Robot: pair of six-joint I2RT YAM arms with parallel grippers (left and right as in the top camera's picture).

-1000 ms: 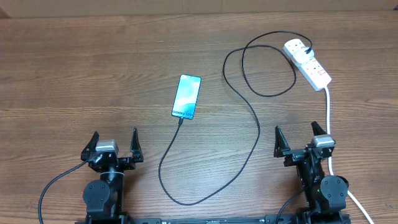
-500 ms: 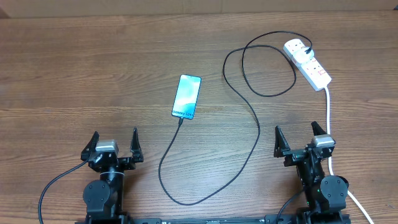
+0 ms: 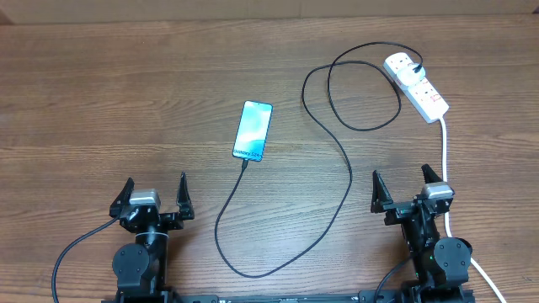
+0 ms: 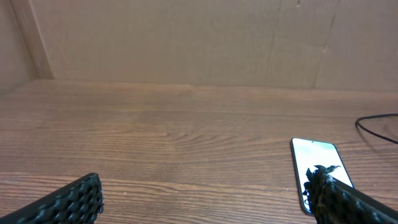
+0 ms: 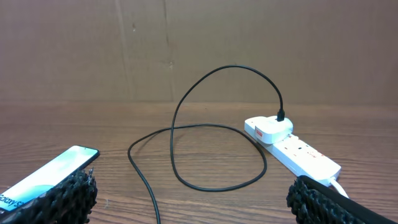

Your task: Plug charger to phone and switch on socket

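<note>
The phone [image 3: 253, 130] lies flat mid-table, its teal screen lit; it also shows in the left wrist view [image 4: 314, 167] and the right wrist view [image 5: 43, 177]. The black charger cable [image 3: 337, 177] runs from the phone's bottom edge, loops across the table and ends at a white plug [image 3: 402, 64] in the white socket strip [image 3: 421, 88], which also shows in the right wrist view [image 5: 298, 152]. Whether the tip sits in the phone I cannot tell. My left gripper [image 3: 152, 195] and right gripper [image 3: 404, 187] are open and empty near the front edge, far from all three.
The strip's thick white lead [image 3: 445, 160] runs down the table beside my right arm and off the front edge. A cardboard wall [image 4: 199, 37] stands along the back of the wooden table [image 3: 101, 101].
</note>
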